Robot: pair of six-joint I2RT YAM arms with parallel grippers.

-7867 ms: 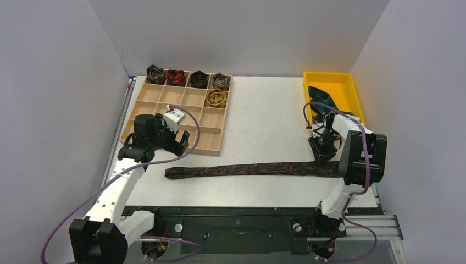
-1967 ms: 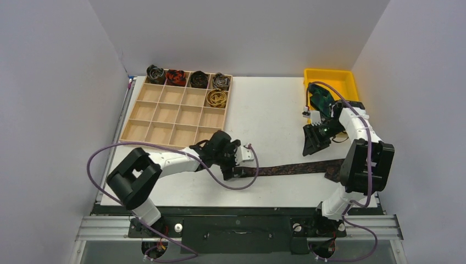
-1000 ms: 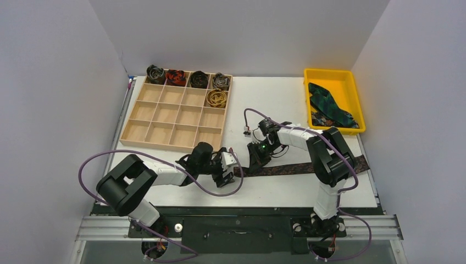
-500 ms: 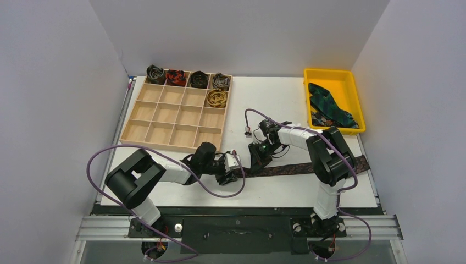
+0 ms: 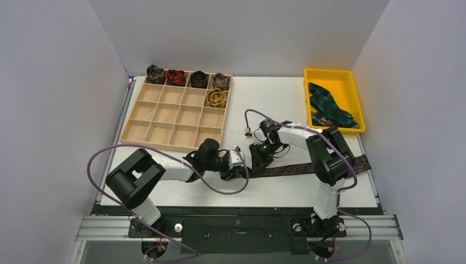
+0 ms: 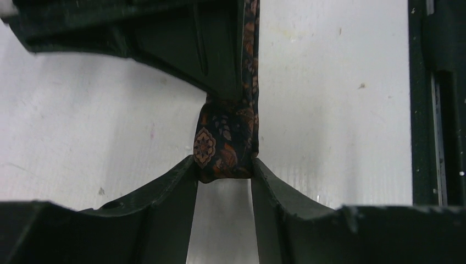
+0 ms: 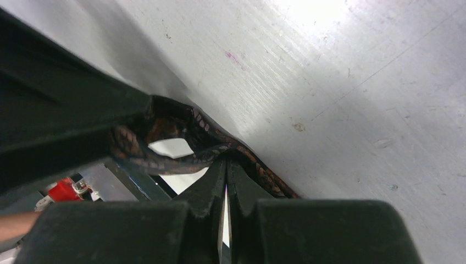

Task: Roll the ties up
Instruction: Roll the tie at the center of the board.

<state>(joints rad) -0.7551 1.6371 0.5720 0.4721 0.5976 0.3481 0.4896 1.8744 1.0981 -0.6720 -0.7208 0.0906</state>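
A dark brown-black patterned tie (image 5: 297, 166) lies flat across the near table, its wide end (image 5: 360, 163) at the right. Its narrow left end is folded over into a small loop (image 6: 225, 140). My left gripper (image 5: 235, 169) (image 6: 224, 163) holds that fold, one jaw against each side. My right gripper (image 5: 257, 159) (image 7: 225, 162) is shut just to the right, with its tips pressed down on the tie (image 7: 264, 171) beside the loop. A green-blue tie (image 5: 327, 107) lies in the yellow bin (image 5: 329, 74).
A wooden compartment tray (image 5: 165, 144) at the back left holds several rolled ties, among them a red one (image 5: 176, 77) and a gold one (image 5: 216, 98). The table's near edge and the black rail (image 6: 439, 110) run close to the left gripper.
My left gripper has come down from above the tray, moving right and toward the front, to beside the right gripper. Its jaws have narrowed onto the folded tie end. The right gripper has moved left and shut.
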